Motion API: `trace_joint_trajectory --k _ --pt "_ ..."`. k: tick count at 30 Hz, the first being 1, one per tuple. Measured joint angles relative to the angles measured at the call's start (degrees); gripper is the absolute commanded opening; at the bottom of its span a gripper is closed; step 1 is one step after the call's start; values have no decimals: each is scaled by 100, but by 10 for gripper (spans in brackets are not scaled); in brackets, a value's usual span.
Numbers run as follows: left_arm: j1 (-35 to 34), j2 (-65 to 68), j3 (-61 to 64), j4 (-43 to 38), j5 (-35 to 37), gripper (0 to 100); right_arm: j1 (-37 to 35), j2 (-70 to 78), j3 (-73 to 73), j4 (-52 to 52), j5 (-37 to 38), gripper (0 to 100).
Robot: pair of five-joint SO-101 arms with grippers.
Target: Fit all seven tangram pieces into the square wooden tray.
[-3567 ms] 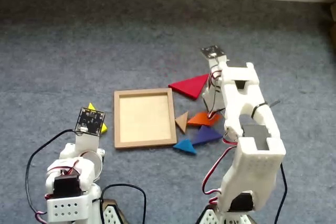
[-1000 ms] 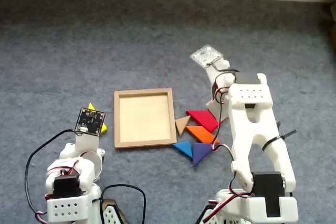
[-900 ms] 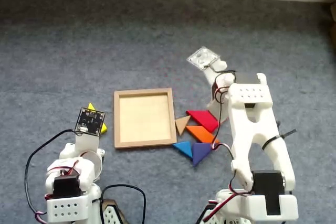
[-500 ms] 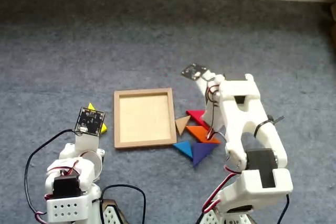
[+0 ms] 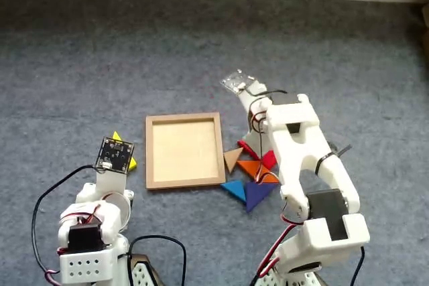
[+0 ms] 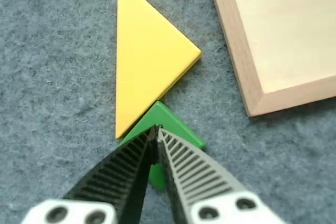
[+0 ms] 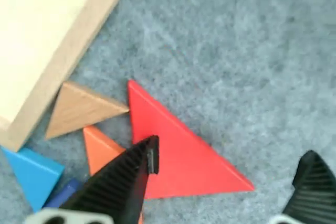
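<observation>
Wooden tray [image 5: 184, 183], red triangle [image 7: 178, 156], seemingly carpeted table [image 5: 100, 51]

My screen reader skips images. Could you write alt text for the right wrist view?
The open right gripper hangs over a red triangle on grey carpet. A tan triangle, an orange piece and a blue piece lie near the wooden tray.

Red triangle [image 5: 269, 159]: largely under the right arm [image 5: 295, 145] in the high view.
Orange piece [image 7: 101, 148]: partly beneath a finger of the right pincer [image 7: 231, 158].
Purple piece [image 7: 62, 195]: a sliver by that finger, shape unclear.
Blue triangle [image 7: 29, 174]: clipped by the picture's edge.
Yellow triangle [image 5: 118, 137]: mostly behind the camera board [image 5: 116, 155] in the high view.
Green piece [image 6: 176, 129]: near part covered by the left pincer [image 6: 156, 132].
Tray [image 6: 236, 51]: cut off by the edge in both wrist views.
</observation>
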Motion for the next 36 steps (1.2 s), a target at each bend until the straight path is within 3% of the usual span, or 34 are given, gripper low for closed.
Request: trace_joint_trajectory --k 7,19,31,36 --pt "0 0 0 0 0 23 273 756 -264 -53 -26 386" --pt "0 0 0 0 0 23 1424 1187 -923 -62 -35 386" --pt "0 0 0 0 0 23 1495 308 -879 492 -44 386" --pt "0 0 0 0 0 23 1521 334 -870 -97 -35 341"
